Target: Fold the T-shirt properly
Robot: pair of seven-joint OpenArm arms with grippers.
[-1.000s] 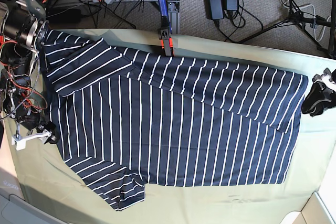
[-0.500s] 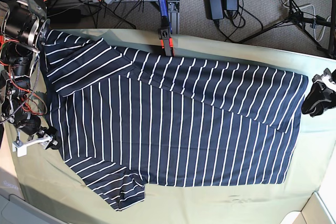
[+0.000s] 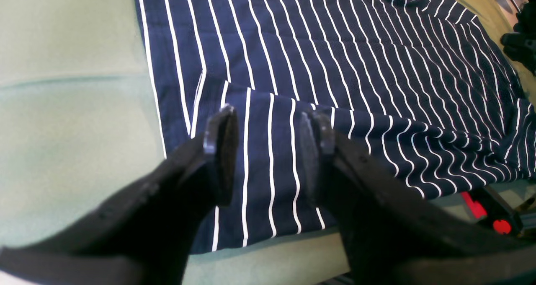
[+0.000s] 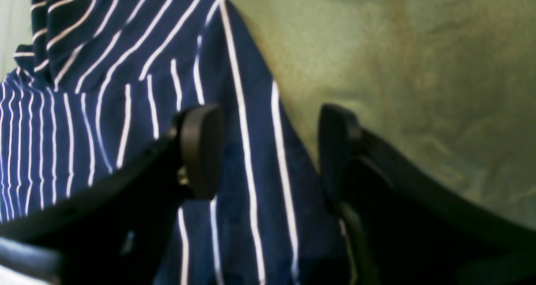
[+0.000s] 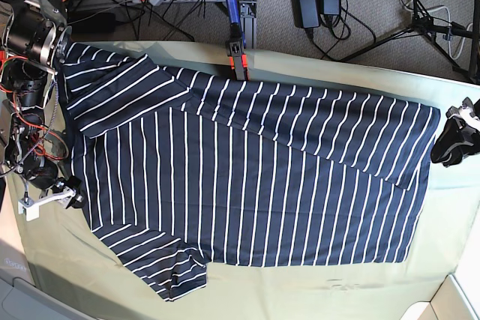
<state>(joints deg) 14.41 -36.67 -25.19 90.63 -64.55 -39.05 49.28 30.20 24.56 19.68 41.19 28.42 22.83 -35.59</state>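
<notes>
1. T-shirt (image 5: 247, 177): lies spread flat on the worktop (image 5: 337, 294), which is draped in olive cloth; its far edge is folded over the body, with a sleeve at each end of its left side.
2. My left hand (image 3: 268, 151): fingers apart, gripping nothing, poised over the folded hem corner at the shirt's right end.
3. My right hand (image 4: 268, 151): fingers apart, empty, over the shirt's left edge.
4. Clamp (image 5: 238, 58): orange-and-black, at the worktop's far edge.
</notes>
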